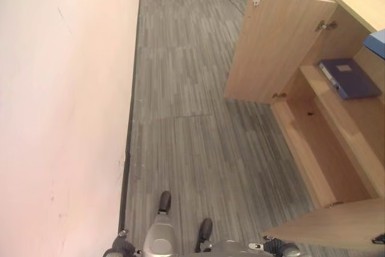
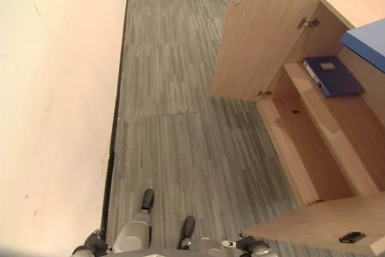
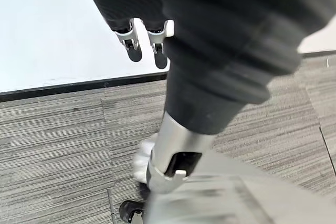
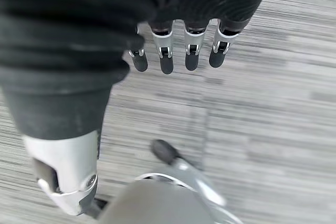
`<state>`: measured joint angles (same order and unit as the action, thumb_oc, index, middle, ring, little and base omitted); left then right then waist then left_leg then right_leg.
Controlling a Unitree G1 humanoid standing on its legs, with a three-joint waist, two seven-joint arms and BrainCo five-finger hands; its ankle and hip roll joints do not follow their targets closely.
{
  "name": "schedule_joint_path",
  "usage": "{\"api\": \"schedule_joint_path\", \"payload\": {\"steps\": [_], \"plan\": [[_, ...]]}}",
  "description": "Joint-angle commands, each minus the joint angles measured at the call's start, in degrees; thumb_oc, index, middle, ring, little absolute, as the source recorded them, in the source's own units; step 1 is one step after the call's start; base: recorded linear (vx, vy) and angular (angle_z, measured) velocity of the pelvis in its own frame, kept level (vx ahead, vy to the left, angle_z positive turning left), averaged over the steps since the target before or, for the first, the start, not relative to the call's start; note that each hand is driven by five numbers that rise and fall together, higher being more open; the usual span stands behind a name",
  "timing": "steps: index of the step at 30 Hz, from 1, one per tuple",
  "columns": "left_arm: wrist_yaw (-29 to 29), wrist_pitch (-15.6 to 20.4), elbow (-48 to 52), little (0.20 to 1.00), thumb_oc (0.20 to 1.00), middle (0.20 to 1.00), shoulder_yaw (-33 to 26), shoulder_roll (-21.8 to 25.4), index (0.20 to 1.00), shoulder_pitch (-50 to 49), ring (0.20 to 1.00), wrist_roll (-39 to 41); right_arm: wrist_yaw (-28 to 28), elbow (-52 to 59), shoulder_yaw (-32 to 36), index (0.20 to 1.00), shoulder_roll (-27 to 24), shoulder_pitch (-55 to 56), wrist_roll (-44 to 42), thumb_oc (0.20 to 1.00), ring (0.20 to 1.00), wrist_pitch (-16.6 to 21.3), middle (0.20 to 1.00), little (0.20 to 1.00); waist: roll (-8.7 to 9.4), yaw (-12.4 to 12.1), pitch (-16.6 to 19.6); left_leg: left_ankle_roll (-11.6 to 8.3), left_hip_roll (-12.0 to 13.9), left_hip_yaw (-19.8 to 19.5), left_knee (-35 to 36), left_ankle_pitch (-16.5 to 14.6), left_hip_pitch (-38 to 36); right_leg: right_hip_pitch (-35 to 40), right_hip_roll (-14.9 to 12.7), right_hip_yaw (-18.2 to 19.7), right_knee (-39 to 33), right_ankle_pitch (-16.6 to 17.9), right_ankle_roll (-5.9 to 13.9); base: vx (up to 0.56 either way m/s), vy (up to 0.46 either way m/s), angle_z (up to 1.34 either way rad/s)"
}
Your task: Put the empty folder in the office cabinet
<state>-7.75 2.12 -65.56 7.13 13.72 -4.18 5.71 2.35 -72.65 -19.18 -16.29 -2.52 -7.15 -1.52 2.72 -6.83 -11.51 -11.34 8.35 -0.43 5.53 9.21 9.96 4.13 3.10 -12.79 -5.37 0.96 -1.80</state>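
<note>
The left robot hand (image 3: 144, 43) hangs over the grey carpet floor (image 1: 192, 148) beside the pale wall (image 1: 60, 100), fingers relaxed and empty. The right robot hand (image 4: 178, 51) hangs over the same carpet, its fingers straight and holding nothing. Farther off, to the right, the wooden office cabinet (image 2: 313, 142) stands with its door (image 2: 258, 43) swung open. The blue folder (image 2: 332, 75) lies flat on the cabinet's upper shelf (image 2: 313, 94).

Even soft indoor light; wrist views blurred by motion
</note>
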Motion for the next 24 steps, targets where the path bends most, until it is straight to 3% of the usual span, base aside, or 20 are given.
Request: {"api": "schedule_joint_path", "payload": {"steps": [1,4,5,7,8,10,11,12,13,15,17,18,19,20,22,24], "plan": [[0.2,0.4,-0.4,1.000,1.000,1.000,0.2,-0.4,1.000,-0.9,1.000,-1.6,0.1,0.7,1.7,1.000,-0.9,2.1,1.3,1.000,1.000,0.2,1.000,1.000,-0.05,-0.3,2.9,3.69,-1.8,-0.1,-0.5,5.2,3.8,7.3,-6.4,4.3,2.3,-3.6,6.66,0.44,0.295,-0.63],[0.1,0.2,-3.9,1.000,1.000,1.000,-0.3,-0.8,1.000,0.3,1.000,-1.0,0.4,-1.6,3.1,1.000,-0.2,3.0,0.9,1.000,1.000,-0.1,1.000,1.000,-0.33,0.5,5.1,5.19,-4.3,1.2,-0.5,3.2,1.4,7.5,-10.2,5.0,2.8,-3.6,8.59,0.31,0.255,-0.54],[0.1,0.2,-4.0,1.000,1.000,1.000,-0.3,-0.8,1.000,0.3,1.000,-1.0,0.4,-1.6,3.1,1.000,-0.2,3.0,0.9,1.000,1.000,-0.1,1.000,1.000,-0.28,0.5,5.0,5.21,-4.4,1.2,-0.5,3.2,1.3,7.5,-10.3,5.1,2.8,-3.6,8.62,0.21,0.210,-0.09],[-0.1,0.3,-3.9,1.000,1.000,1.000,-0.2,-0.2,1.000,0.9,1.000,-1.6,1.0,-2.2,3.0,1.000,0.1,3.2,1.5,1.000,1.000,-0.3,1.000,1.000,-0.11,0.4,6.2,7.18,-7.0,1.9,-0.5,1.1,0.0,6.6,-13.6,5.6,5.1,-2.7,10.12,0.26,0.333,-0.32],[-0.8,0.1,-3.7,1.000,1.000,1.000,-0.1,-0.3,1.000,1.3,1.000,-2.1,0.8,-3.0,3.2,1.000,0.4,2.9,1.8,1.000,1.000,-0.1,1.000,1.000,-0.29,0.2,7.0,8.92,-9.4,2.6,-0.5,-1.1,-1.6,4.5,-16.8,5.9,9.3,-0.3,11.24,0.28,0.427,-0.47],[-1.1,0.1,-3.1,1.000,1.000,1.000,0.3,-0.3,1.000,2.0,1.000,-2.2,0.7,-2.5,3.7,1.000,0.0,1.4,1.1,1.000,1.000,-0.4,1.000,1.000,-0.59,0.3,7.1,11.07,-12.1,3.3,-0.5,-3.2,-3.8,0.9,-20.4,6.9,16.6,5.7,11.98,0.21,0.397,-0.45],[-1.1,0.0,-2.7,1.000,1.000,1.000,0.4,-0.2,1.000,2.0,1.000,-2.0,0.7,-1.8,3.8,1.000,-0.2,1.0,0.9,1.000,1.000,-0.5,1.000,1.000,-1.08,0.4,6.9,11.97,-13.1,3.6,-0.5,-3.8,-4.7,-1.2,-21.7,7.3,21.0,9.2,11.50,0.12,0.248,-0.37],[-1.1,0.0,-2.7,1.000,1.000,1.000,0.4,-0.2,1.000,2.0,1.000,-2.0,0.7,-1.8,3.8,1.000,-0.2,1.0,0.9,1.000,1.000,-0.5,1.000,1.000,-1.08,0.4,6.9,11.97,-13.1,3.6,-0.5,-3.8,-4.6,-1.2,-21.7,7.3,21.0,9.2,11.49,0.16,0.369,-0.15],[-0.8,-0.3,-2.7,1.000,1.000,1.000,0.8,0.4,1.000,2.1,1.000,-2.5,0.4,0.3,3.0,1.000,-0.2,0.0,0.7,1.000,1.000,-0.3,1.000,1.000,-2.04,0.9,6.2,13.31,-14.4,4.5,-0.5,-5.6,-6.8,-3.8,-24.1,5.3,28.1,11.9,9.46,0.18,0.348,-0.10],[-0.7,-0.6,-3.4,1.000,1.000,1.000,1.1,0.9,1.000,2.4,1.000,-3.1,-0.3,2.0,2.3,1.000,-0.2,-0.7,1.0,1.000,1.000,0.2,1.000,1.000,-1.58,0.9,5.4,13.35,-15.0,6.3,-0.5,-8.5,-9.5,-5.2,-27.2,0.1,33.4,10.4,10.11,0.27,0.291,-0.11],[-0.9,-0.4,-3.3,1.000,1.000,1.000,1.0,1.1,1.000,2.8,1.000,-2.9,-0.6,3.8,1.8,1.000,0.0,-2.1,0.6,1.000,1.000,0.8,1.000,1.000,-1.69,1.2,5.0,12.96,-13.5,8.3,-0.5,-9.8,-10.9,-7.4,-26.5,-5.2,32.9,8.1,10.14,0.20,0.051,-0.47],[-1.0,-0.3,-3.3,1.000,1.000,1.000,0.8,1.0,1.000,2.9,1.000,-2.1,-0.8,4.9,1.6,1.000,0.0,-3.1,0.5,1.000,1.000,1.1,1.000,1.000,-2.07,1.5,4.4,12.80,-12.8,9.0,-0.5,-10.3,-11.6,-10.1,-25.1,-7.6,31.9,7.0,10.35,0.23,-0.067,-0.69],[-0.9,-0.3,-3.0,1.000,1.000,1.000,0.7,0.7,1.000,3.0,1.000,-1.9,-1.0,5.9,0.7,1.000,-0.2,-4.5,0.4,1.000,1.000,1.2,1.000,1.000,-2.81,2.3,3.1,12.25,-11.7,10.2,-0.5,-11.2,-13.2,-12.9,-22.2,-9.7,25.7,6.5,11.08,0.16,-0.060,-0.60],[-0.9,-0.3,-3.0,1.000,1.000,1.000,0.7,0.7,1.000,3.0,1.000,-1.9,-1.0,5.9,0.6,1.000,-0.3,-4.5,0.4,1.000,1.000,1.2,1.000,1.000,-2.95,2.2,3.0,12.18,-11.5,10.2,-0.5,-11.2,-13.4,-12.6,-22.0,-9.7,25.4,6.6,11.00,0.18,-0.092,-0.53],[-0.9,-0.5,-3.2,1.000,1.000,1.000,0.6,0.3,1.000,2.9,1.000,-1.8,-1.3,6.2,0.0,1.000,-0.1,-5.4,0.1,1.000,1.000,1.1,1.000,1.000,-2.87,3.1,1.7,11.64,-10.8,11.1,-0.5,-12.4,-15.9,-15.2,-17.4,-11.1,16.8,8.2,11.66,0.20,-0.086,-0.35],[-0.6,-0.6,-3.6,1.000,1.000,1.000,0.5,0.2,1.000,3.0,1.000,-2.1,-1.4,6.1,0.2,1.000,-0.1,-5.8,-0.2,1.000,1.000,1.1,1.000,1.000,-1.77,4.0,1.2,11.34,-11.4,11.6,-0.5,-13.2,-17.3,-16.8,-14.9,-12.9,10.6,10.7,12.64,0.24,-0.103,-0.38]]}}
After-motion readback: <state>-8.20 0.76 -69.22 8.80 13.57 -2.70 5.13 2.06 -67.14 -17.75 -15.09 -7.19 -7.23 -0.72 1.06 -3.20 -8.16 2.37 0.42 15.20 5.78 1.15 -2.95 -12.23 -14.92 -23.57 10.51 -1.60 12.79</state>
